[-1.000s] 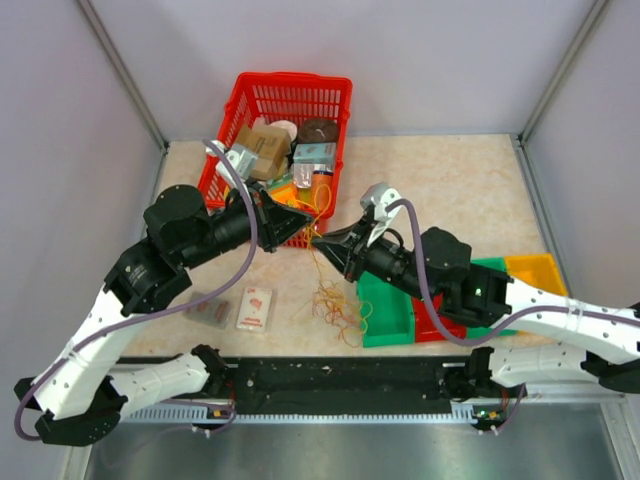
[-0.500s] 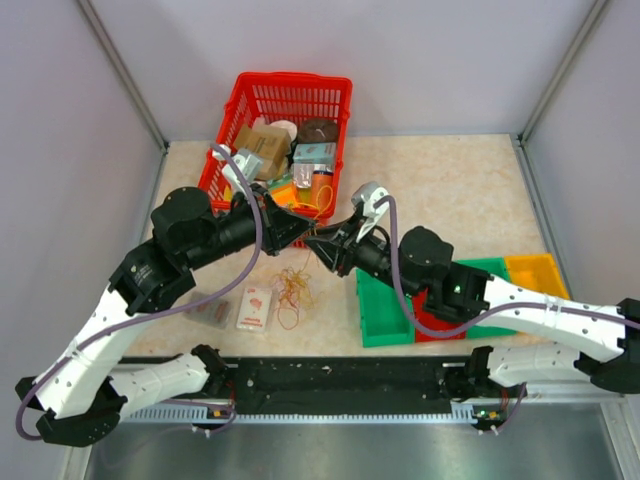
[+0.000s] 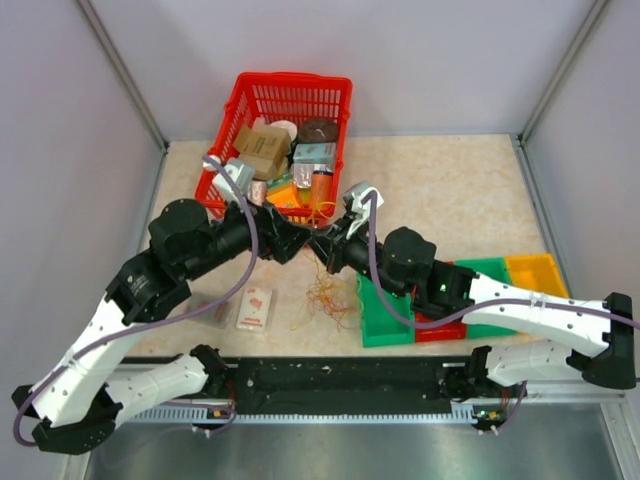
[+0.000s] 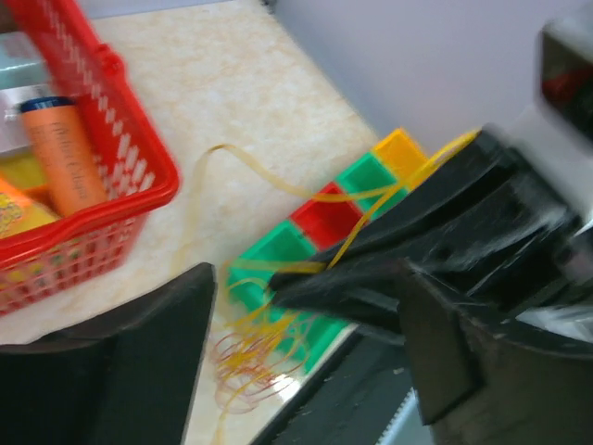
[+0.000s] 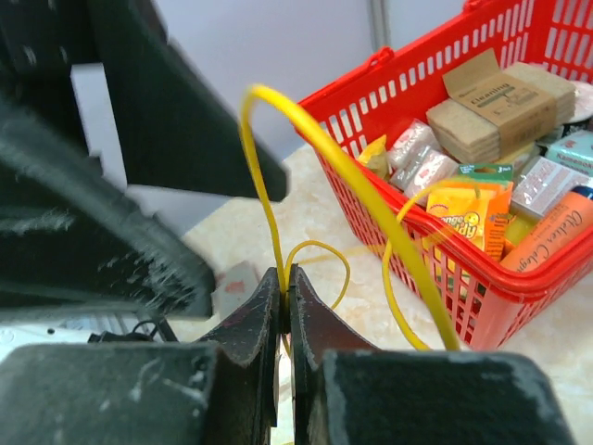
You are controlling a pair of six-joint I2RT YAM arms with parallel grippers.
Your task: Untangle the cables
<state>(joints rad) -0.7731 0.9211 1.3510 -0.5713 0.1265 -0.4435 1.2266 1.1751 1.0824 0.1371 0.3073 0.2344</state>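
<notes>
- The cables (image 3: 322, 297) are lying as a loose yellow-orange bundle on the surface (image 3: 460, 190), between a pouch (image 3: 255, 308) and the green bin (image 3: 385, 325), with strands rising to the grippers.
- They are looking very light, limp and springy. The loops are probably snagging on each other, so a gentle pull on one outer strand, away from the knot, is advisable.
- The right gripper (image 5: 283, 274) is pinching one yellow strand, fingers together on it.
- The left gripper (image 3: 297, 240) is hovering just beside it, fingers (image 4: 139, 362) spread apart, holding nothing.
- A red basket (image 3: 290, 88) is standing behind.
</notes>
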